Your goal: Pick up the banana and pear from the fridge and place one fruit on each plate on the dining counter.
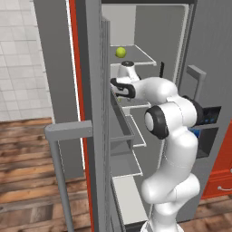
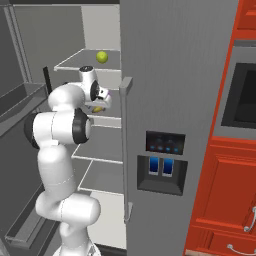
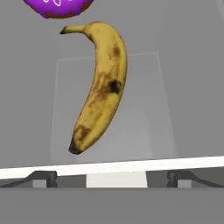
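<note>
The banana (image 3: 100, 87), yellow with brown spots and dark tips, lies on a pale grey shelf (image 3: 140, 122) of the fridge (image 2: 170, 75), straight below my hand. My gripper (image 3: 111, 178) hangs above it, open, and its fingertips (image 3: 43, 177) are short of the fruit's lower end. The pear (image 1: 120, 52), small and yellow-green, sits one shelf higher and also appears in the right base view (image 2: 102, 56). From the right base view a sliver of the banana (image 2: 98, 107) peeks out under my hand. The plates and the dining counter are out of view.
A purple doughnut (image 3: 57, 8) lies just past the banana's stem end. The open fridge door (image 1: 93, 113) with its bins stands close on my left, and the closed door with a dispenser (image 2: 162, 167) on my right. Red cabinets (image 2: 225, 200) flank the fridge.
</note>
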